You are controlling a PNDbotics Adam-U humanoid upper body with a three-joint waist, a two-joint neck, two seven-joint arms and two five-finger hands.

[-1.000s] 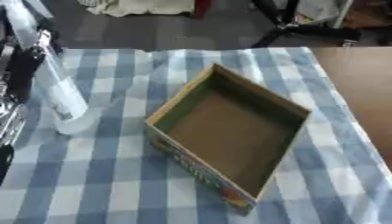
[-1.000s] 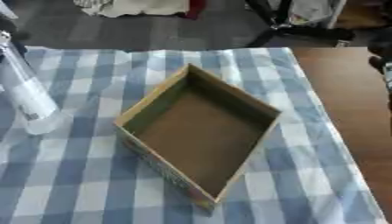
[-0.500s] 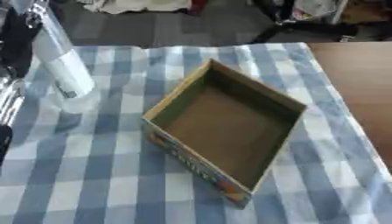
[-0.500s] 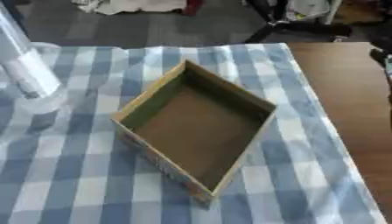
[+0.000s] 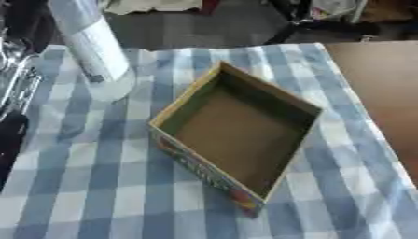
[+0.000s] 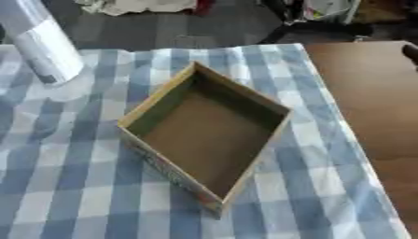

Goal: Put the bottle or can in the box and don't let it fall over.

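bottle [image 5: 91, 44]: clear plastic with a white label, at the far left above the checked cloth [image 5: 98, 186], tilted with its top leaning up and left; its base looks lifted off the cloth, though I cannot tell for sure.
handling: likely light and fairly stiff, smooth-sided and so probably slippery; tall and narrow, so it will tip easily if set down askew.
where to hold: around the labelled middle, keeping it upright as it goes down.
left hand [image 5: 16, 70]: dark arm parts show at the left edge beside the bottle; the fingers are out of sight, so I cannot tell whether they are apart or clamped on it.
right hand: only a dark bit shows, at the right edge of the right eye view.
box [image 6: 208, 140]: open cardboard tray with low walls and a printed outer side, turned like a diamond at the middle of the cloth, right of the bottle and apart from it.
box contents: nothing; bare brown floor.
risk: low walls give little support, so the bottle must land flat on its base.
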